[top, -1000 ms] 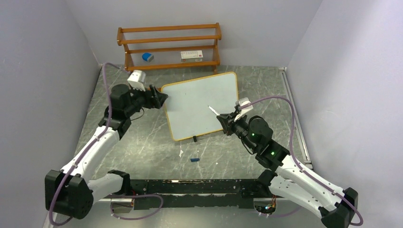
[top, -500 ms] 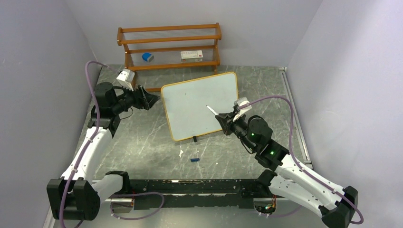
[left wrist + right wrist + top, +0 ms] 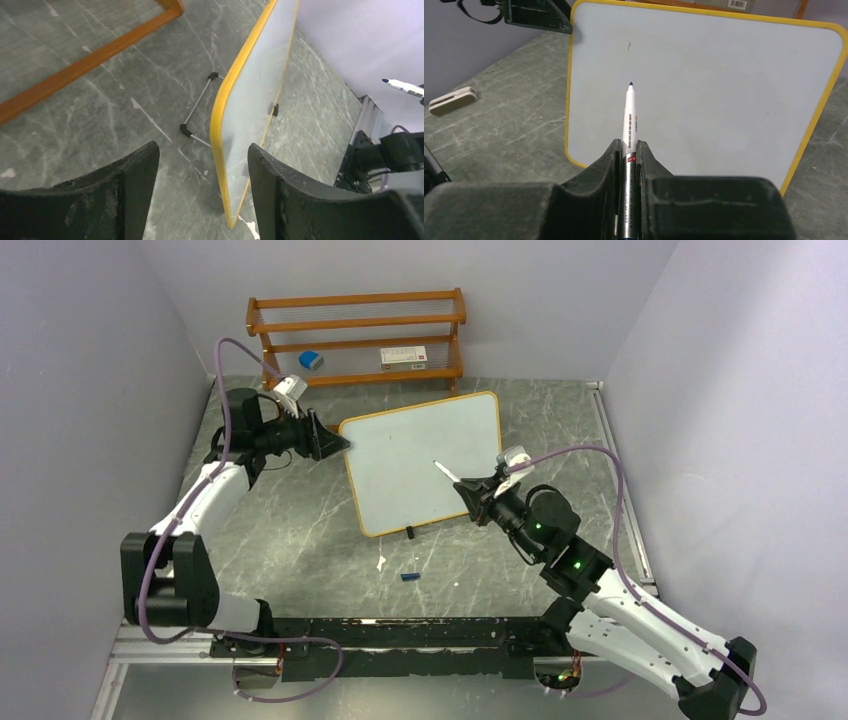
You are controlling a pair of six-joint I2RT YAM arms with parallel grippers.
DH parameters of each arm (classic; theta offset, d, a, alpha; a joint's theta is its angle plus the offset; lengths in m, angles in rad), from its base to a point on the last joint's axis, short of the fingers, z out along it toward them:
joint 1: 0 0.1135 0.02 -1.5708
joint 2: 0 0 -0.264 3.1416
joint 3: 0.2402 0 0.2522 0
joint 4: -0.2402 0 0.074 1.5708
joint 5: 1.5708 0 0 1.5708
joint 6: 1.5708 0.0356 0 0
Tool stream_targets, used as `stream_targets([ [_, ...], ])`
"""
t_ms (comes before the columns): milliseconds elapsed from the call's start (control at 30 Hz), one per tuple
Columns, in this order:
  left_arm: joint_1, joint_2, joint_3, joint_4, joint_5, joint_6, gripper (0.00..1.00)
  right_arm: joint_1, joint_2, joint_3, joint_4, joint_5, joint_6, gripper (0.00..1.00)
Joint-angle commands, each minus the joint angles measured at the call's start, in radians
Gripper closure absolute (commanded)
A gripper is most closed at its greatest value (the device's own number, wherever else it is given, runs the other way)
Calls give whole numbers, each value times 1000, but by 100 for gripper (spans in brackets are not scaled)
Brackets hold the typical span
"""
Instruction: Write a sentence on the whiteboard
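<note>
We judge the task barely begun: the whiteboard (image 3: pixel 420 455) stands mid-table (image 3: pixel 300 530), bare but for one tiny dark mark (image 3: pixel 629 46) near its upper left, so the whole sentence is left to write. Our right gripper (image 3: pixel 629 146) is clamped tight on the marker (image 3: pixel 631 117), whose tip points at the whiteboard but is short of it, and our left gripper (image 3: pixel 201 150) sits at the whiteboard's left edge, jaws apart and empty. We count one whiteboard, one marker, one mark, two grippers.
</note>
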Motion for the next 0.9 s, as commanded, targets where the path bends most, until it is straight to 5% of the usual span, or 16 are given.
stream_targets([
  [0, -13, 69, 65, 82, 151, -14, 33, 11, 5, 7, 29, -15, -17, 100],
  [400, -35, 193, 133, 216, 275, -132, 52, 19, 47, 21, 40, -28, -33, 100],
  [633, -55, 159, 78, 210, 252, -116, 81, 40, 77, 35, 52, -25, -45, 100],
  [867, -55, 87, 3, 177, 238, -73, 95, 113, 107, 56, 48, 40, -80, 100],
])
